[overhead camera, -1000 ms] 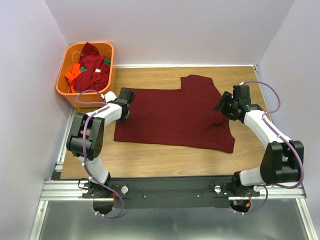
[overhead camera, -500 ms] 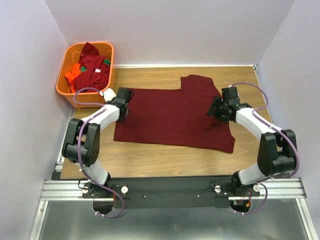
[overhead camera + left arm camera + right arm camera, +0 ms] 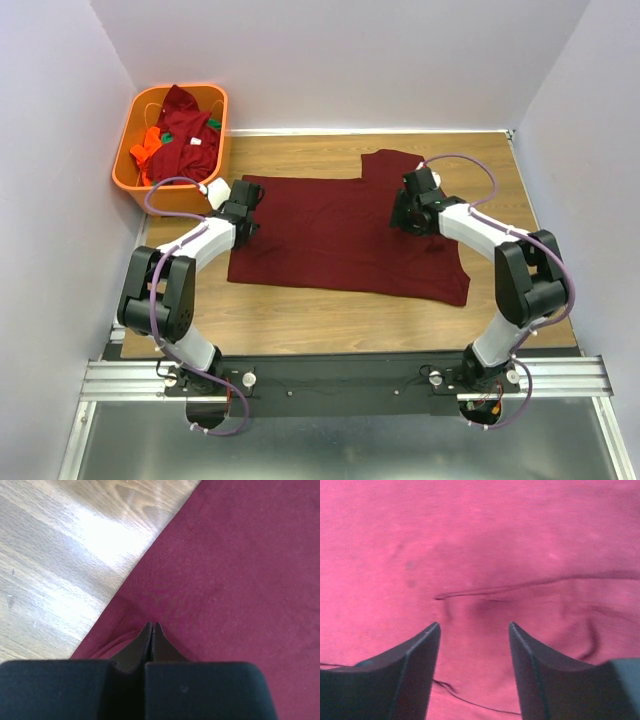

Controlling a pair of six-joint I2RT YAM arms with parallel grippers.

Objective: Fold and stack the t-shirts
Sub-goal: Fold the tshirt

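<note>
On the tabletop point(image 3: 330, 310), between the two arms, a maroon t-shirt point(image 3: 350, 235) is lying spread flat, with one sleeve pointing toward the far edge. More shirts point(image 3: 185, 130) are sitting heaped in the orange basket point(image 3: 138, 178) at the far left corner, right beside the work.

Left hand point(image 3: 151, 626): the fingers are pressing together at the shirt's left hem. Creases are running in toward the tips and a small pleat is rising beside them, so it looks to be pinching a thin bit of the edge.

Right hand point(image 3: 474, 629): the fingers are standing apart, low over the cloth on the shirt's right side, straddling a long wrinkle. It is gripping nothing yet.

Judged step: taking hold at both sides for the first fold.

Risks from here:
- The left pinch is looking shallow, so a quick lift could be pulling the hem free.
- The right hand is sitting over the body of the cloth rather than an edge. Closing there may be catching only the wrinkle, or one layer, giving a crooked fold line.
- With one side gripped and the other loose, any pull is likely to be dragging and skewing the shirt across the wood.
</note>
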